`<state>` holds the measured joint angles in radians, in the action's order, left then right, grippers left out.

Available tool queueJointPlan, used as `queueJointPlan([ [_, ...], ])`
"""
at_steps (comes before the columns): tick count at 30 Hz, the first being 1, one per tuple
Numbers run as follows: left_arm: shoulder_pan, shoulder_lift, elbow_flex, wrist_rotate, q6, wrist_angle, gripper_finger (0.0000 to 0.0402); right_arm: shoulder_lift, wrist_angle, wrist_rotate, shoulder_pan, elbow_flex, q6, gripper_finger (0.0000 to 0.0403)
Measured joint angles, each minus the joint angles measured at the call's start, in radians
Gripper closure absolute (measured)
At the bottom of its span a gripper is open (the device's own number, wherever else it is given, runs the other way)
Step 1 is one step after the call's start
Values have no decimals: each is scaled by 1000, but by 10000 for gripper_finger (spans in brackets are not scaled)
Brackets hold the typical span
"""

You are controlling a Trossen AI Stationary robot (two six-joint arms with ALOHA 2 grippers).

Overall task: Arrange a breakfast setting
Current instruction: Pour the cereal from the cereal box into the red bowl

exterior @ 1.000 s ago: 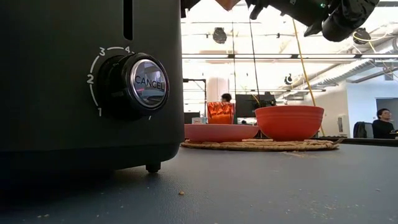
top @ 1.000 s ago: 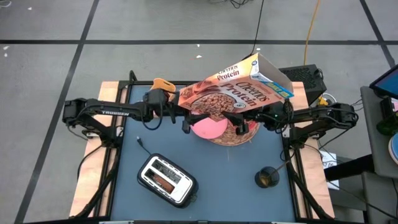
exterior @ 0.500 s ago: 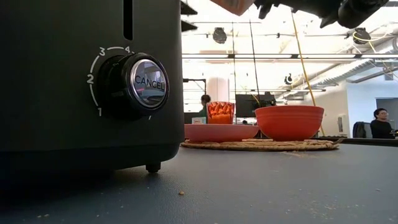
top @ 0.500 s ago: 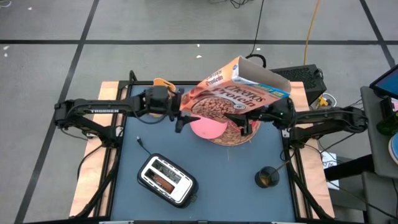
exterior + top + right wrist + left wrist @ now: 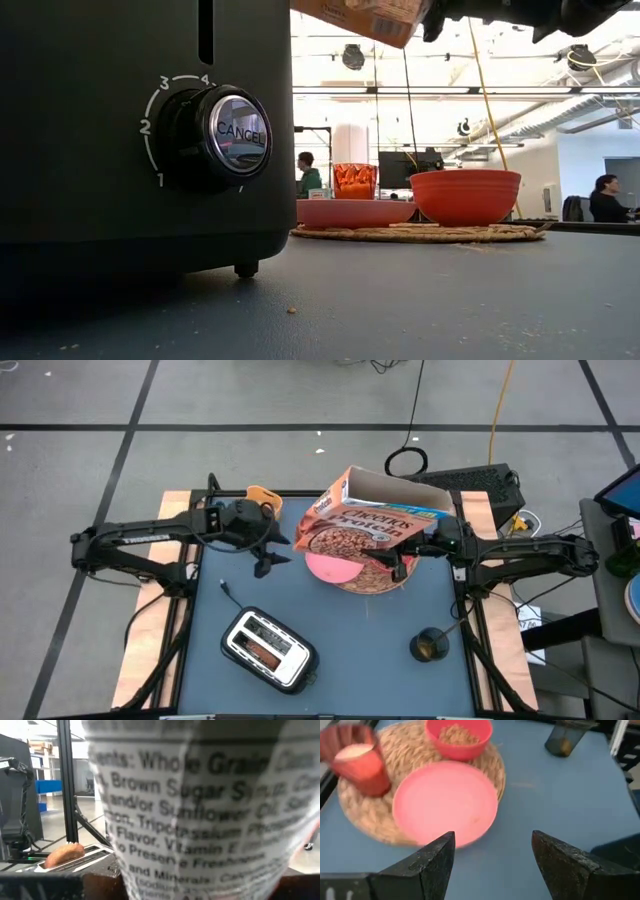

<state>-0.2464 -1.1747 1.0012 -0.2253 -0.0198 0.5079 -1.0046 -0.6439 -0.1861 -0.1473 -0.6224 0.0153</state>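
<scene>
The brown cereal box [image 5: 372, 520] hangs over the round straw mat [image 5: 372, 584], its open top facing up and toward the far edge. My right gripper [image 5: 398, 560] is shut on it. On the mat [image 5: 367, 817] sit the pink plate [image 5: 445, 802], the red bowl [image 5: 458, 735] with cereal in it, and the small glass [image 5: 360, 762] holding something white. My left gripper [image 5: 268, 556] hovers open to the left of the mat, pointing down at a slant, with nothing between its fingers [image 5: 437, 862]. My right gripper holds the cereal box by its lower end [image 5: 385, 546], coming in about level from the table's right. The box's printed narrow side [image 5: 200, 815] fills the wrist view and hides the fingers. The box is lifted clear above the mat and bowl, tilted, open top uppermost.
A toaster [image 5: 268, 650] stands near the front edge, left of centre, and fills the left of the low view [image 5: 140, 130]. A small dark cup [image 5: 430, 645] sits at the front right. An orange-brown round thing [image 5: 262, 495] lies at the far left. People show in the room behind.
My left gripper has drawn away from the box toward the table's left edge and tipped downward. My right gripper has tipped upward, and the cereal box has swung from lying tilted with its front face up to nearly upright, its open top now facing up.
</scene>
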Motion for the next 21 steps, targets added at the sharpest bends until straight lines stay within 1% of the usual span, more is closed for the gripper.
queueJointPlan([
  [6,-18,85,0,48,-1,92,135,5,67,1,45,0,3,207],
  [9,-26,121,0,75,0,92,135,-3,68,2,89,0,14,207],
  [12,-30,141,0,80,10,86,135,-14,69,19,143,0,18,207],
  [18,-30,148,0,81,73,87,135,-79,39,226,279,0,-3,207],
  [21,-30,148,0,81,102,87,135,-125,2,296,344,0,-1,207],
])
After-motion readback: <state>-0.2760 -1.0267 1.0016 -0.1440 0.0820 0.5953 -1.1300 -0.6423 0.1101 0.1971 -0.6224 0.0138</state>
